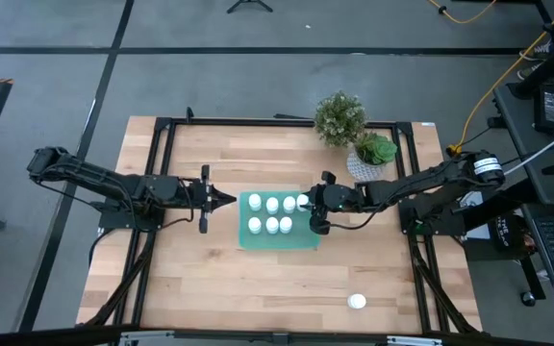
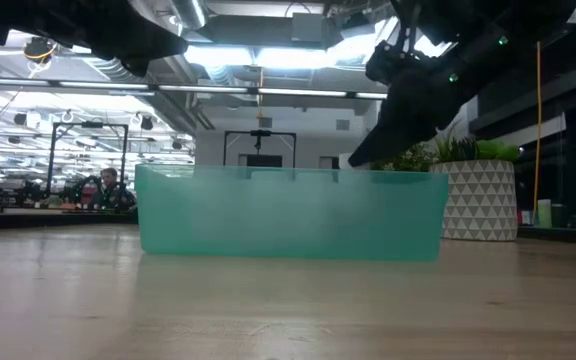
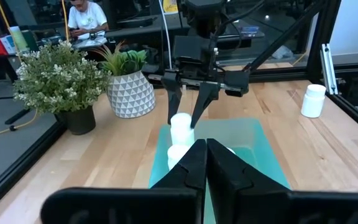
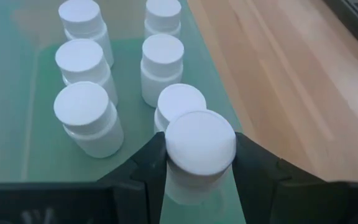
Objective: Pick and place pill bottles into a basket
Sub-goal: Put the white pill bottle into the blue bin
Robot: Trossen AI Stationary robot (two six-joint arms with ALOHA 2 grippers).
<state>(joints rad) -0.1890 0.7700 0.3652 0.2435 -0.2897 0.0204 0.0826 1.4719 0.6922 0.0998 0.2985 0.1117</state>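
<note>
The teal basket [image 1: 277, 235] lies at the table's middle. Several white pill bottles stand upright in it in two rows [image 4: 82, 115]. My right gripper [image 1: 312, 204] is shut on another pill bottle [image 4: 201, 146] over the basket's far right corner. It also shows in the left wrist view [image 3: 180, 124] and the low view [image 2: 378, 140]. One more pill bottle [image 1: 357, 301] stands on the table near the front right; it also shows in the left wrist view [image 3: 312, 99]. My left gripper [image 1: 227, 200] is shut and empty, just left of the basket. My right gripper pinches the bottle's two opposite sides, at and just below its cap [image 4: 197, 180], between its two fingers [image 4: 149, 165]. The fingers slant down from the table's right side. The bottle stands upright, higher than the others; its base is hidden.
A bushy plant in a dark pot [image 1: 339, 117] and a white patterned pot with a green plant [image 1: 368, 159] stand at the far side, right of the basket. Black frame rails [image 1: 421, 259] run along the table's sides. A person sits in the room beyond [image 3: 86, 18].
</note>
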